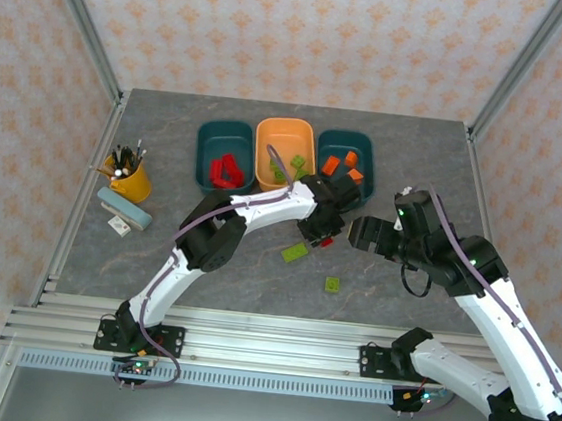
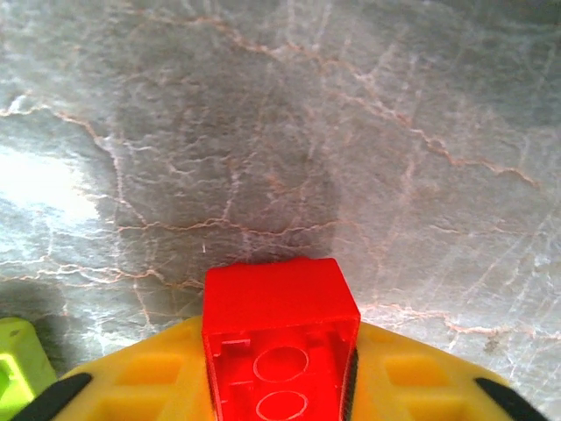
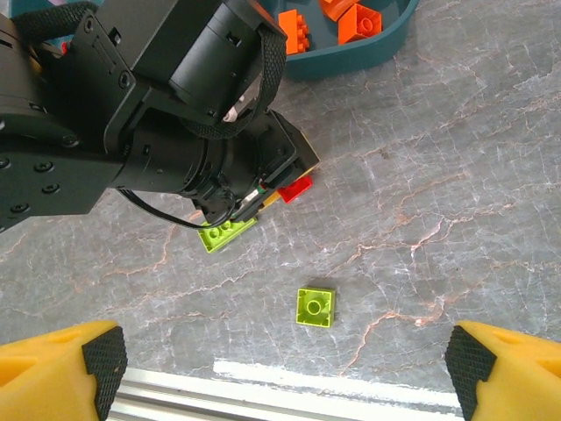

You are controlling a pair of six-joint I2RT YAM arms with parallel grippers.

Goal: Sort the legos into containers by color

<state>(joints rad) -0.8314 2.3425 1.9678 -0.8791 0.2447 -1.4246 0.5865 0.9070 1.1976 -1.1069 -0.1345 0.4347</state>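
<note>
Where the left gripper [image 2: 280, 399] pinches it between yellow fingers [image 2: 149, 373], the red lego [image 2: 279, 307] is glossy, its hollow underside ringed, at six o'clock from the right-hand teal tub [image 1: 349, 134]; the right gripper [image 3: 285, 373] stands wide open.

Bench [image 1: 418, 155]: grey marbled top with pale veins. Along the far edge, three tubs in a close row: left teal tub [image 1: 199, 157], orange tub [image 1: 258, 158], right teal tub [image 1: 372, 170]. Left side: yellow cup of pens [image 1: 135, 185], with a pale blue block [image 1: 125, 208] just beside it. Mid-bench: oblong lime brick [image 1: 295, 252] and square lime brick [image 1: 333, 284], hollow undersides up, near each other but apart.
</note>
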